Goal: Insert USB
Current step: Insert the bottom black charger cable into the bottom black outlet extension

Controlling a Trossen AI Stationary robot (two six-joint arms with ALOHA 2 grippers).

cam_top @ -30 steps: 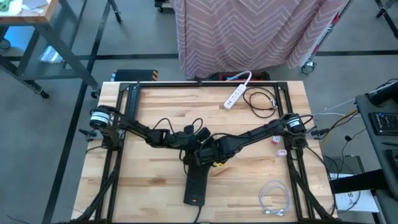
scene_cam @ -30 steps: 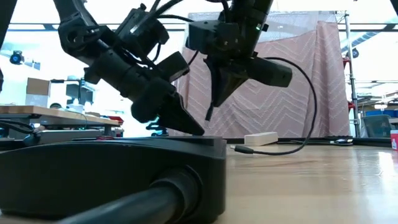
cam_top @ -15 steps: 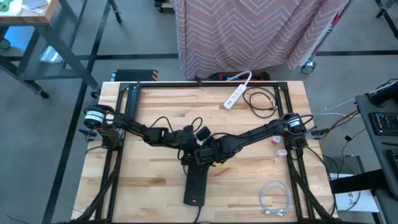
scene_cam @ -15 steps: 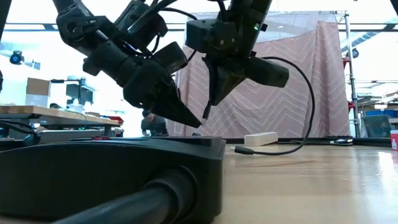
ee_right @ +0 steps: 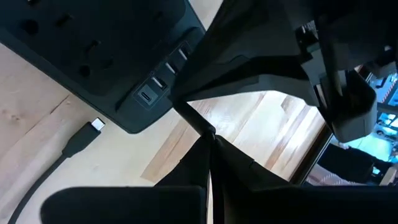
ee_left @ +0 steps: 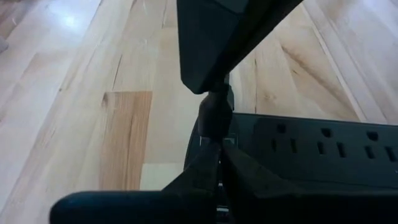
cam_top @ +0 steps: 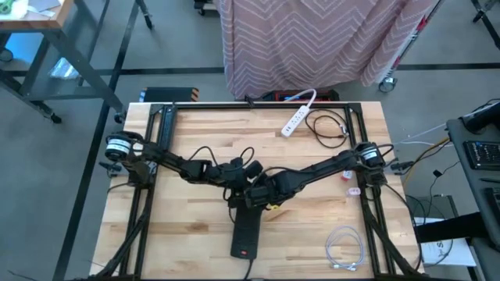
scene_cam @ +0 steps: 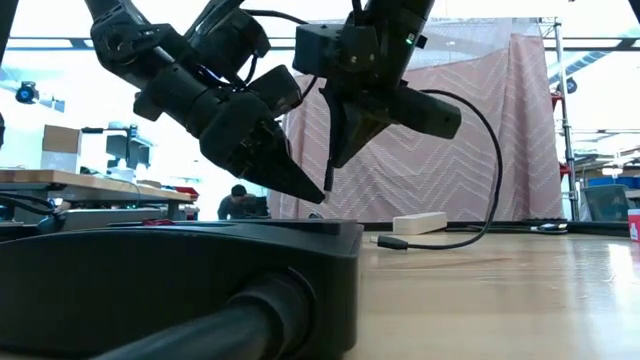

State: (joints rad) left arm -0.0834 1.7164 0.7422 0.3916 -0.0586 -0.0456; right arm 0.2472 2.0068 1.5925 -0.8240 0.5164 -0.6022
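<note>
A black power strip [cam_top: 245, 234] lies flat on the wooden table, with its USB ports [ee_right: 163, 73] at the far end. The USB plug [ee_right: 96, 125] rests on the table beside that end and also shows in the low view [scene_cam: 386, 240]. Its thin black cable [scene_cam: 497, 170] loops up to my grippers. My left gripper [cam_top: 243, 186] and my right gripper [cam_top: 257, 193] meet tip to tip just above the strip's far end, both shut on the cable. My left gripper pinches the thin cable [ee_right: 185, 113] between its shut fingertips [scene_cam: 308, 192], right beside the right gripper's tips. Its fingers slant down from the table's left. That stretch is lifted clear of the strip. My right gripper pinches the same cable [ee_right: 206, 129] at its fingertips, slanting down from the table's right. The short stretch between the two grippers runs straight. The rest loops slack toward the right, down to the plug on the table.
A white power strip [cam_top: 297, 117] and a coiled black cable [cam_top: 328, 125] lie at the far side. A white cable coil [cam_top: 344, 250] lies near the front right. A patterned cloth [cam_top: 312, 39] hangs beyond the far edge. Bare wood lies left of the black strip.
My left gripper has shut on the cable beside the right gripper's tips and has tipped up a little. The plug has stayed on the table.
</note>
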